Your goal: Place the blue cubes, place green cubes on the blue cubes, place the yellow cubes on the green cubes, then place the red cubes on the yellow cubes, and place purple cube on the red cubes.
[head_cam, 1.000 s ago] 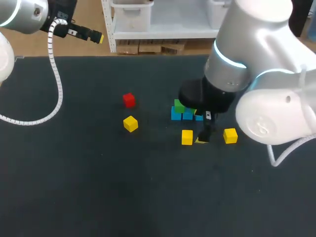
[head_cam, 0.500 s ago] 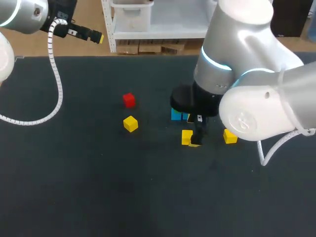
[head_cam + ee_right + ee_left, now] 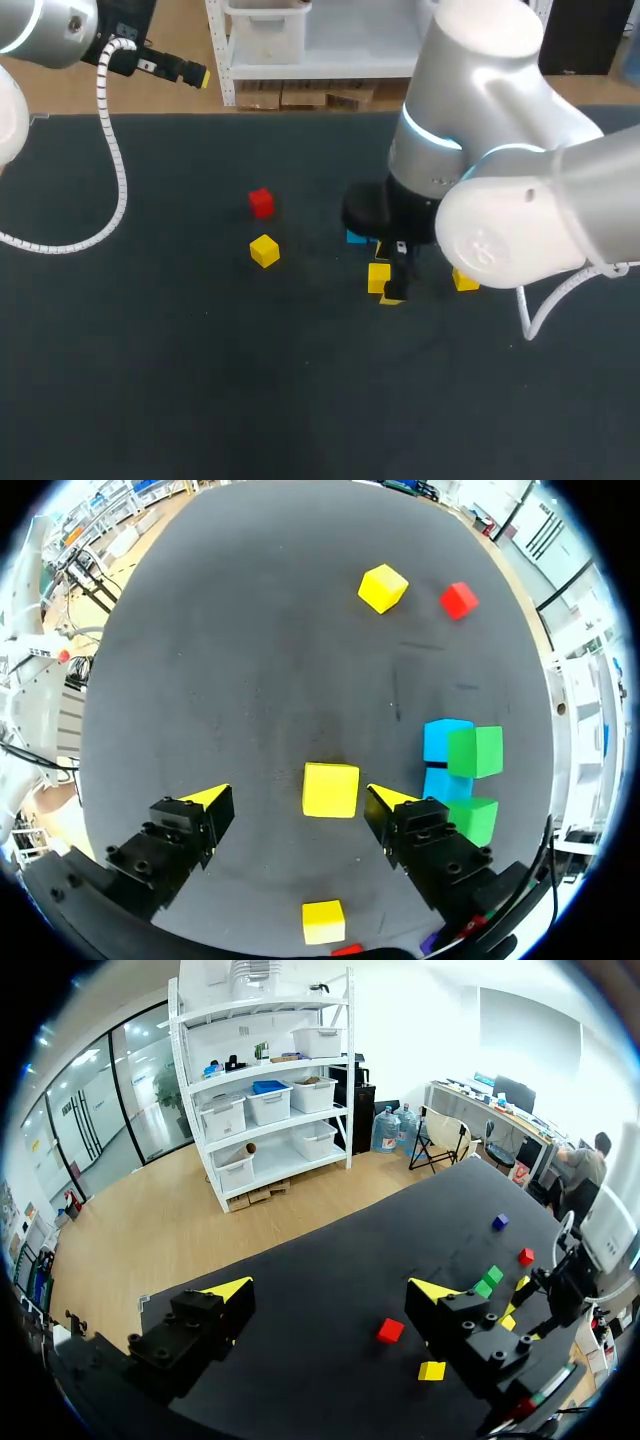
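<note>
My right gripper (image 3: 298, 800) is low over the table, open, with a yellow cube (image 3: 331, 789) between its fingers; a wide gap shows on one side, a small one on the other. In the head view that yellow cube (image 3: 378, 277) sits beside the right gripper (image 3: 394, 288). Just beyond lie two blue cubes (image 3: 447, 740) with two green cubes (image 3: 475, 751) against them; the head view shows only a blue edge (image 3: 355, 237). A second yellow cube (image 3: 464, 279) lies to the right. A third yellow cube (image 3: 264, 250) and a red cube (image 3: 261, 202) lie to the left. My left gripper (image 3: 331, 1290) hangs open and empty, high at the far left.
Another red cube (image 3: 525, 1256) and a purple cube (image 3: 499, 1222) lie near the table's far side in the left wrist view. My right arm's bulk (image 3: 500, 200) hides the green cubes from the head camera. A white cable (image 3: 112, 160) hangs over the table's left part.
My right arm has swung left and brought its gripper from between the two near yellow cubes onto the left one. It now hides the green cubes. The left arm kept still.
</note>
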`<state>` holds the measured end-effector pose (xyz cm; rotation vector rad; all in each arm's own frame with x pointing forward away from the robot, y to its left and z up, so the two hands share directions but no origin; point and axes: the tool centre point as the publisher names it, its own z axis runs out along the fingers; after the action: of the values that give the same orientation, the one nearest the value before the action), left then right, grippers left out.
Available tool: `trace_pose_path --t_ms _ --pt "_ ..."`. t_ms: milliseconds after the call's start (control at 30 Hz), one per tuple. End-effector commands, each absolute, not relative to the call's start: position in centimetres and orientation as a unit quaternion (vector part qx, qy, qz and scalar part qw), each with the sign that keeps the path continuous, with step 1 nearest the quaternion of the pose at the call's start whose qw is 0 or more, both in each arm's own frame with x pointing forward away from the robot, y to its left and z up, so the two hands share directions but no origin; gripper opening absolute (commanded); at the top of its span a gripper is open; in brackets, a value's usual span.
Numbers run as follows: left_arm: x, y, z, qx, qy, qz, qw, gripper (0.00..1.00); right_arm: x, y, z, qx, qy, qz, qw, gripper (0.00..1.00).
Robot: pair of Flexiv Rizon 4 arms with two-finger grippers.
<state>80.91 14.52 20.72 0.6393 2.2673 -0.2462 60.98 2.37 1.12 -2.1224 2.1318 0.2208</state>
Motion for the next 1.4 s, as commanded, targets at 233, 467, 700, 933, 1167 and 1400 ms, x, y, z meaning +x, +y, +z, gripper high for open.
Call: trace_pose_path --t_ms 233,467,700,933,1167,1400 --pt "81.0 14.5 20.7 0.250 0.887 -0.096 0.377 1.00 61.3 2.6 0.5 -0.703 0.704 0.074 0.059 0.51" --pt "81.0 14.5 20.7 0.250 0.887 -0.096 0.377 1.00 61.3 2.6 0.4 -0.704 0.704 0.070 0.059 0.36" --pt "81.0 14.5 20.7 0.250 0.887 -0.096 0.377 1.00 61.4 2.2 0.6 -0.704 0.705 0.066 0.061 0.07" --pt "81.0 14.5 20.7 0.250 0.887 -0.096 0.377 1.00 61.3 1.7 2.2 -0.703 0.704 0.068 0.071 0.00" --pt "81.0 14.5 20.7 0.250 0.887 -0.096 0.377 1.00 61.3 1.1 4.1 -0.693 0.710 0.097 0.080 0.01" --pt "81.0 14.5 20.7 0.250 0.887 -0.096 0.377 1.00 62.7 0.1 6.3 -0.690 0.711 0.102 0.091 0.01"
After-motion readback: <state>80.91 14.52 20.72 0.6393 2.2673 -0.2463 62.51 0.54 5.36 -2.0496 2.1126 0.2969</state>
